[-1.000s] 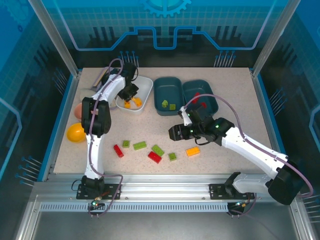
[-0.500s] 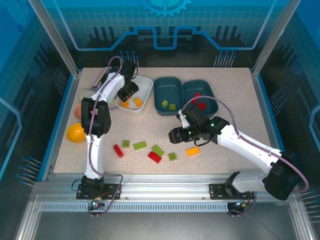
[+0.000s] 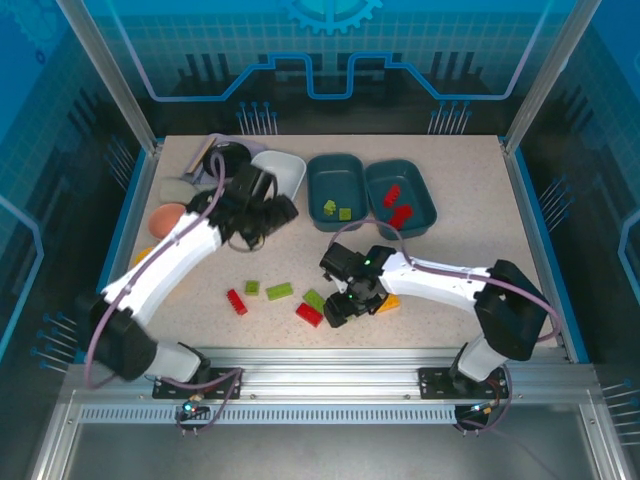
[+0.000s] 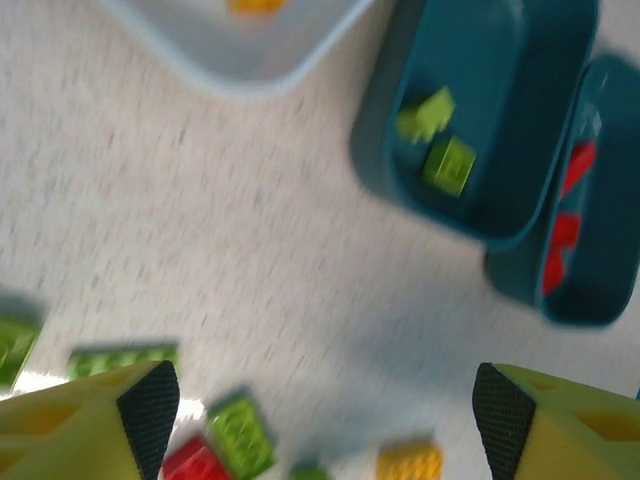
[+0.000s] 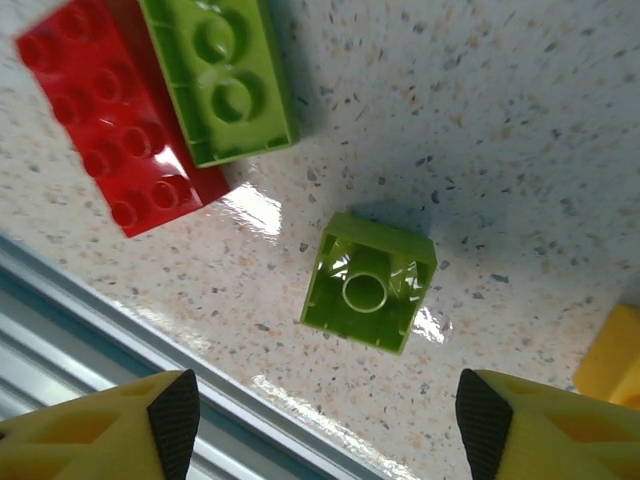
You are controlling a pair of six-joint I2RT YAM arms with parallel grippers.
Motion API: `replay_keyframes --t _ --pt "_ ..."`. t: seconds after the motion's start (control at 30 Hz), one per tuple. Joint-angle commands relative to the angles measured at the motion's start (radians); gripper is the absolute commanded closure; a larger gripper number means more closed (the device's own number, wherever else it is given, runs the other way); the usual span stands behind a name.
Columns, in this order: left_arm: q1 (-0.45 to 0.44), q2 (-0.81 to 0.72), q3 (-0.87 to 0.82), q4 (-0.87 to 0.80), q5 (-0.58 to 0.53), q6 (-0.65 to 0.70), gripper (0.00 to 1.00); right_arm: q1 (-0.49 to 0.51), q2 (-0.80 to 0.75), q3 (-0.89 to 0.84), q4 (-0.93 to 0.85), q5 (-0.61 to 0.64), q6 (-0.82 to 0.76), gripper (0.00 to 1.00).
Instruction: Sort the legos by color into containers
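Left claw (image 4: pixel 320 425): jaws wide apart, nothing between them, over bare speckled worktop (image 4: pixel 200 230) on the near side of the white tub (image 3: pixel 290 168). The white tub is leftmost in the far row of three and holds an orange-yellow brick (image 4: pixel 255 5), blurred at the frame edge. The middle teal tub (image 3: pixel 322 180), just right of it, holds two lime-green bricks (image 4: pixel 448 163), one flat with studs up and one tilted. The right teal tub (image 3: pixel 420 195), just beside the middle one, holds two red bricks (image 3: pixel 400 215). Right claw (image 5: pixel 325 430): jaws apart, empty, low over the near-centre worktop. In its wrist view a small green square brick (image 5: pixel 368 283) lies flipped, its glossy hollow underside with one round tube facing up, clear of both fingers. Beside it a red two-by-four brick (image 5: pixel 110 150), studs up, touches the long side of a green brick (image 5: pixel 225 75), hollow underside up. A yellow brick's corner (image 5: pixel 615 355) shows at the right edge. Loose on the worktop to the left of the right claw are a long green brick (image 3: pixel 279 291), a small green one (image 3: pixel 252 287) and a small red one (image 3: pixel 236 301).
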Motion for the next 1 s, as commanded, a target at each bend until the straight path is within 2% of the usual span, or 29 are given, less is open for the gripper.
replay_keyframes --t 0.0,0.2,0.37,0.67,0.83,0.97 --pt "-0.028 -0.163 -0.187 0.063 0.081 -0.034 0.17 0.010 0.052 0.039 -0.013 0.036 0.052 0.31" --pt "-0.046 -0.461 -0.404 0.010 0.151 -0.080 0.15 0.010 0.141 0.075 -0.001 0.057 0.077 0.42" --pt "-0.048 -0.562 -0.456 -0.017 0.174 -0.090 0.15 0.007 0.179 0.092 -0.022 0.081 0.082 0.58" --pt "-0.047 -0.559 -0.419 0.024 0.173 -0.081 0.15 -0.037 0.101 0.177 -0.111 0.156 0.058 0.67" --pt "-0.048 -0.509 -0.349 0.057 0.140 -0.080 0.16 -0.179 0.056 0.323 -0.146 0.189 0.012 0.67" --pt "-0.046 -0.463 -0.308 0.096 0.118 -0.076 0.16 -0.284 0.152 0.481 -0.142 0.185 -0.032 0.67"
